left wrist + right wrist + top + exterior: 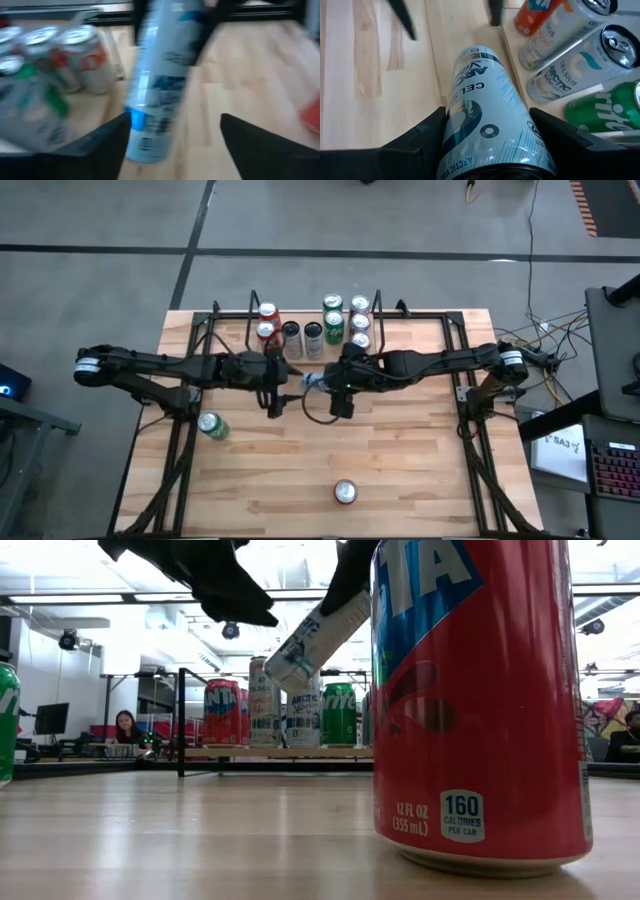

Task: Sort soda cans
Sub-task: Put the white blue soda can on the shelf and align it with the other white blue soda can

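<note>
Overhead, two dark arms reach inward from either side of a pale wooden table [400, 470] and meet near its middle. The right gripper [487, 137] holds a tall, slim, pale-blue and white metal can [487, 135] printed with "Celsius Arctic Vibe"; its two dark fingers [420, 137] press against opposite sides of the can's body. From table height this can [315, 640] hangs tilted in the air, clear of the wood, with its base pointing down and away from the gripper.

The left gripper [172, 137] faces the same can [160, 80] from the other side. Its jaws are spread wide and hold nothing; the can's lower end sits just ahead of the gap between them, nearer one finger [107, 145] than the other.

Beyond the held can, past the right gripper's fingertips, a cluster of upright cans [315, 328] stands at the table's far edge: red ones, green ones and silver-white ones, close together. A matching slim Celsius can [580, 67] stands among them, between a green can [605, 112] and another slim Celsius can.

Well apart from both grippers, a green can [209, 425] stands alone in front of the left arm, and a red can with a silver top [345, 492] stands alone at the near edge, filling the foreground of the low view [478, 700].
</note>
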